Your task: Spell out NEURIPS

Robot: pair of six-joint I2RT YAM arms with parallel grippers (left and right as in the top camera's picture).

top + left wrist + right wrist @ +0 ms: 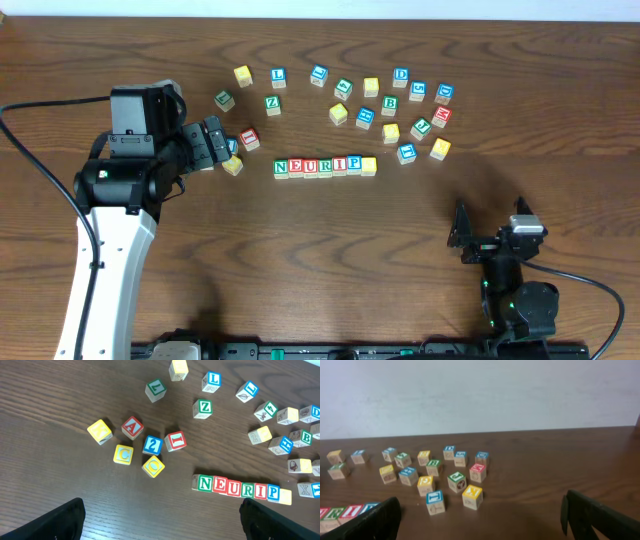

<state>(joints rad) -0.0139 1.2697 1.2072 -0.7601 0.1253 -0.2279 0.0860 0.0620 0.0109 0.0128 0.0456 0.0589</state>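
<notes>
Seven wooden cubes stand side by side in a row, NEURIPS (325, 166), in the middle of the table. They read N, E, U, R, I, P and end in a yellow-faced cube (369, 165). The left wrist view has the row (240, 489) ahead to the right. My left gripper (222, 143) hovers left of the row, open and empty, over a small cluster of loose cubes. Its fingers (60, 522) stand wide apart in its own view, gripper (161, 520). My right gripper (490, 222) is near the front right, open and empty (480, 517), with the row's end (345, 512) at its left.
Loose cubes lie scattered behind the row (390, 103), among them Z (272, 103), L (278, 75) and D (400, 75). A cluster with A (132, 427), 2 (152, 445) and yellow C cubes (123, 454) lies under the left arm. A cable (40, 190) runs along the left.
</notes>
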